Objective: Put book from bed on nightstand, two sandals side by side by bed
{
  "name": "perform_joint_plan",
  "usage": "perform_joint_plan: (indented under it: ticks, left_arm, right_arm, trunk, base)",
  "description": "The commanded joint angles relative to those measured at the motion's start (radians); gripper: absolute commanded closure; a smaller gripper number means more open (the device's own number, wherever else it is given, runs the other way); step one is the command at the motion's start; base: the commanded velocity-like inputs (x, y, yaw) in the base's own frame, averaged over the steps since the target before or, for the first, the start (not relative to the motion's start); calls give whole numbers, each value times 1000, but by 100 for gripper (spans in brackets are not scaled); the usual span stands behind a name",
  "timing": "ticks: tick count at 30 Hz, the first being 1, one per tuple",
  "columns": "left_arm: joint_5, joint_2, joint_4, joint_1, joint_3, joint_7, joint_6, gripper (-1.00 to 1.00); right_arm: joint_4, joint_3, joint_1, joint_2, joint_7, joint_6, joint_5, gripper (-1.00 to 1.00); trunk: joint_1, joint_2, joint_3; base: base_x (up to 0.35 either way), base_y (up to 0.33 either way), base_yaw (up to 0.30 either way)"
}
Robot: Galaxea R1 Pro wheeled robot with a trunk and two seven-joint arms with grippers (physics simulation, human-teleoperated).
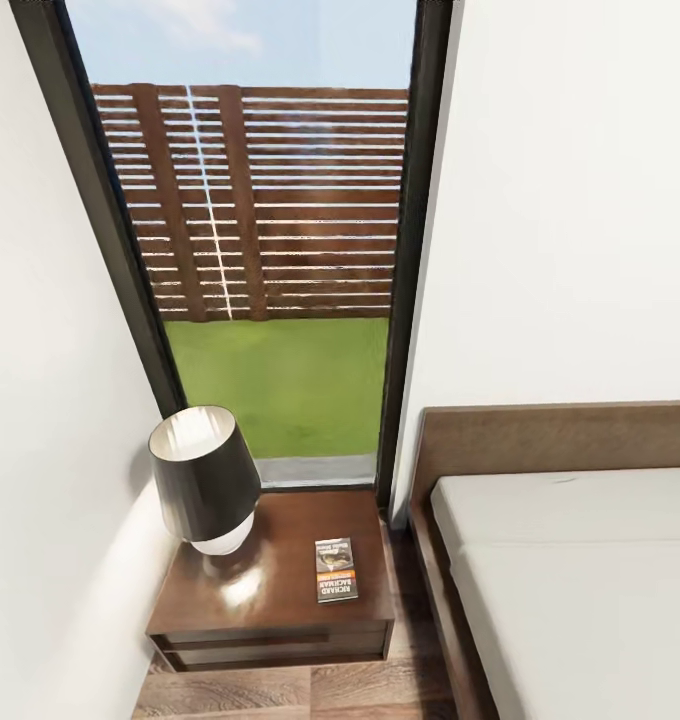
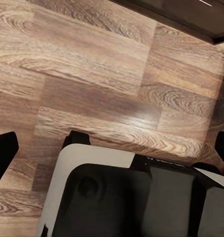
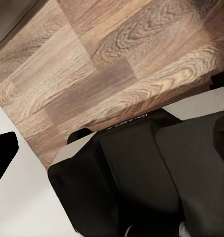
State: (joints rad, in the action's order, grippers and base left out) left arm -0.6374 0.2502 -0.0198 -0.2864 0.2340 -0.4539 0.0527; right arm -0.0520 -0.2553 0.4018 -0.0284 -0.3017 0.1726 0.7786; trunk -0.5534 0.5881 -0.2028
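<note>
Head view: book on nightstand beside lamp; gripper states unclear.

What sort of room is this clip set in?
A bedroom, most likely: a bed with a wooden headboard stands against a white wall, a nightstand beside it carries a lamp and a book, and a tall window looks onto a lawn and fence.

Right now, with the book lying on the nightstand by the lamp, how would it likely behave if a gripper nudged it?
The book looks thin and flat, so it should slide rather than tip. The nightstand top is glossy, showing reflections, so it may skid easily. It lies near the front right corner, so an outward push could send it off.
</note>
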Motion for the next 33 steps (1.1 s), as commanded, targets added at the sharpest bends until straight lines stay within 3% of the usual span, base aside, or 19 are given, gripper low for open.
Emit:
perform_joint_plan:
  ticks: [1, 6, 19, 33]
  left_arm:
    - [-5, 0, 1, -1, 8, -2, 5, -100]
    - [-5, -1, 1, -1, 8, 7, 5, -100]
    - [-5, -12, 1, 0, 10, 61, 2, -100]
    - [-7, -32, 1, 0, 10, 142, -7, -100]
  right_arm:
    - [-3, -8, 0, -1, -2, 2, 11, -100]
    - [-3, -8, -6, -9, 26, 2, 10, -100]
    - [-2, -8, -29, -18, 166, 3, 12, -100]
    - [-2, -10, -31, -13, 194, 4, 13, -100]
  trunk:
    - [4, -6, 2]
    - [23, -41, 17]
    - [23, -41, 17]
    - [23, -41, 17]
  base:
    - [0, 0, 0]
    - [0, 0, 0]
    - [0, 0, 0]
    - [0, 0, 0]
